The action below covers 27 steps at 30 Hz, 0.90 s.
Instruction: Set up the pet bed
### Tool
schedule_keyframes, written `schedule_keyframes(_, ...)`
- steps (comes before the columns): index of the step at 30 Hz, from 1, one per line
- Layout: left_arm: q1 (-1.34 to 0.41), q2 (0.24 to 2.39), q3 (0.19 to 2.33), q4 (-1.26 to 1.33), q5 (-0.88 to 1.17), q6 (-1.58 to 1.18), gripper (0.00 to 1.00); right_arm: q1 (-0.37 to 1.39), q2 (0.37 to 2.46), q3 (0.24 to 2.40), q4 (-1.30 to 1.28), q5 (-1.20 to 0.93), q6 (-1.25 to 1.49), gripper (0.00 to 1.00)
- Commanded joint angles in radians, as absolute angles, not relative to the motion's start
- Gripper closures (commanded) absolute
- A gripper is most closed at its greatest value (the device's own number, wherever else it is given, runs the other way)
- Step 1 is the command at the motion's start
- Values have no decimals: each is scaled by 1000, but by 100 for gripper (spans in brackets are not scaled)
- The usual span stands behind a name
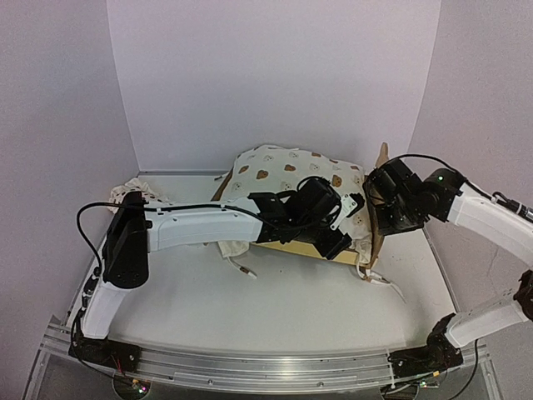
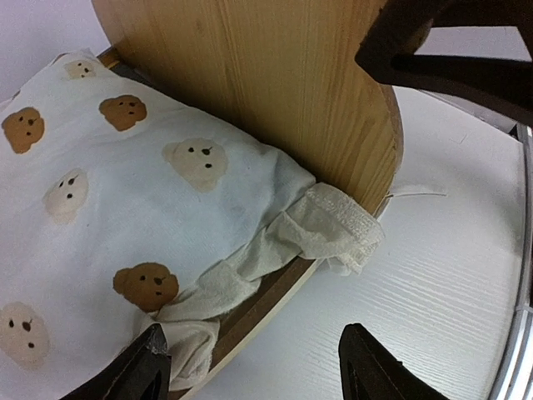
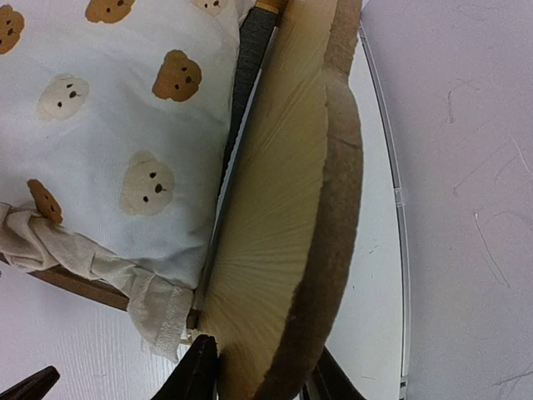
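The pet bed (image 1: 293, 247) lies at the middle back of the table, its plywood headboard (image 1: 381, 162) at the right end. A cream bear-print cushion (image 1: 283, 171) lies in it. In the right wrist view my right gripper (image 3: 262, 379) is shut on the headboard's (image 3: 275, 233) top edge, one finger (image 3: 200, 371) on each face. Beside it show the cushion (image 3: 108, 125) and a strip of grey felt base (image 3: 254, 50). My left gripper (image 2: 254, 367) stands open over the bed's front side rail (image 2: 266, 304), near the cushion's tie (image 2: 325, 225), holding nothing.
A crumpled white cloth (image 1: 137, 190) lies at the back left. Loose tie strings (image 1: 241, 267) trail onto the table in front of the bed, and another (image 1: 383, 283) by the headboard. Enclosure walls stand close on three sides. The right arm (image 2: 466, 50) hangs above the headboard.
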State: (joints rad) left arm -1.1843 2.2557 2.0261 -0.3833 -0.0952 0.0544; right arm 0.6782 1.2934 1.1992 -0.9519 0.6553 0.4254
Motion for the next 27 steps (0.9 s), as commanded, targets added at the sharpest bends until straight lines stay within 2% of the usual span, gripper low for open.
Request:
schedule_keyframes(1, -1186, 2329, 2144, -305, -48, 165, 30, 633, 1262, 1179, -926, 651, 389, 78)
schedule_keyframes(4, -1187, 2393, 2220, -290, -36, 194, 31, 621, 1237, 1157, -920, 623, 370, 83)
schedule_keyframes(8, -1187, 2483, 2320, -288, -19, 227, 29, 614, 1203, 1134, -917, 626, 348, 85)
schedule_keyframes(13, -1186, 2529, 2346, -245, 20, 249, 28, 609, 1171, 1127, -916, 604, 336, 76)
schedule_keyframes(16, -1179, 2559, 2368, -244, 10, 253, 30, 610, 1153, 1127, -916, 589, 335, 69)
schedule_keyframes(19, -1164, 2576, 2370, -238, -31, 251, 37, 609, 1136, 1129, -917, 565, 335, 66)
schedule_keyframes(23, -1143, 2583, 2360, -224, -52, 236, 51, 609, 1122, 1126, -917, 539, 338, 65)
schedule_keyframes(27, -1138, 2570, 2327, -188, -47, 239, 78, 609, 1112, 1121, -918, 536, 338, 65)
